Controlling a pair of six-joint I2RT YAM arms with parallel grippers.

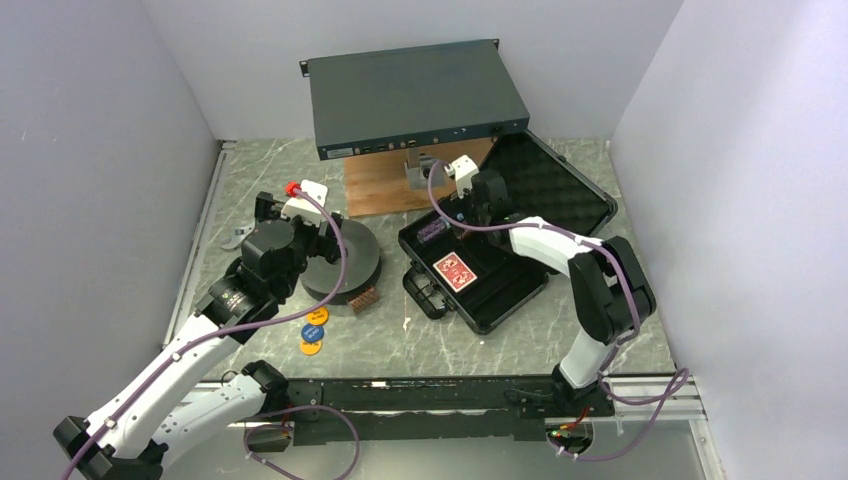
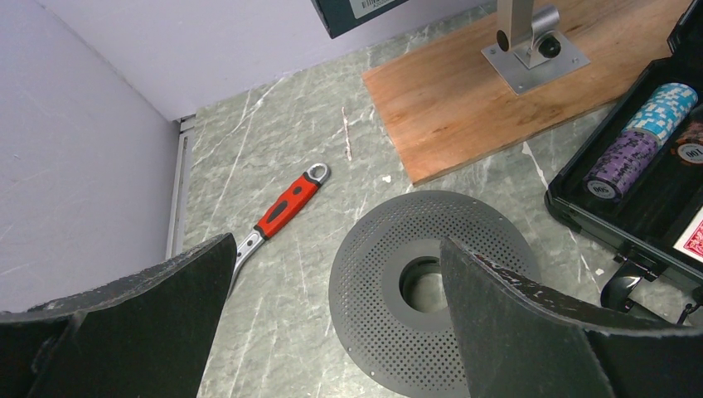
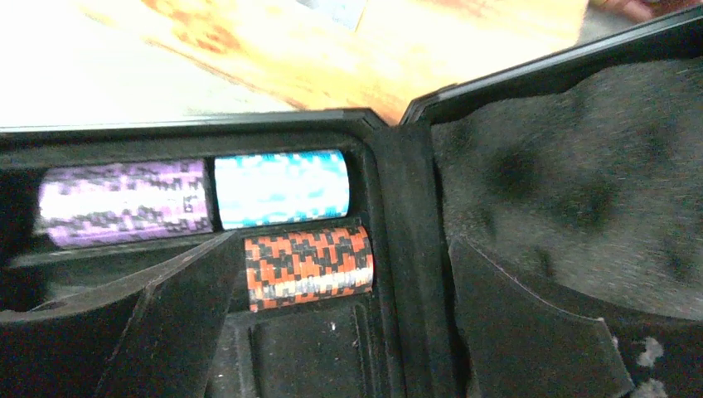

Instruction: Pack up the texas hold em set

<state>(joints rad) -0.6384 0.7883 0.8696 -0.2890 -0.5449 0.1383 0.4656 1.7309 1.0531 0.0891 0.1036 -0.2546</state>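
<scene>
Our left claw (image 2: 336,249) hangs spread and empty over the spool (image 2: 381,240), with discs (image 1: 312,331) at the spool's seven o'clock. Our right claw (image 3: 344,245), spread, hovers above an orange stack (image 3: 308,265) in the case (image 1: 505,290). We judge chip stowing is underway. Next comes fetching the brown stack (image 1: 365,298).

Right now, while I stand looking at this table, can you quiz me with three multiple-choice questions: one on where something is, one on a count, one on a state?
1. Where does the red-backed card deck lie?
A) on the wooden board
B) inside the black case
C) on the grey spool

2. How many chip stacks show in the case in the right wrist view?
A) one
B) five
C) three

3. How is the case's lid?
A) open
B) shut and latched
C) taken off

Answers:
1 B: the deck rests on the case's floor.
2 C: one purple, one teal and one orange-black stack lie there.
3 A: the foam-lined lid lies folded back.
</scene>
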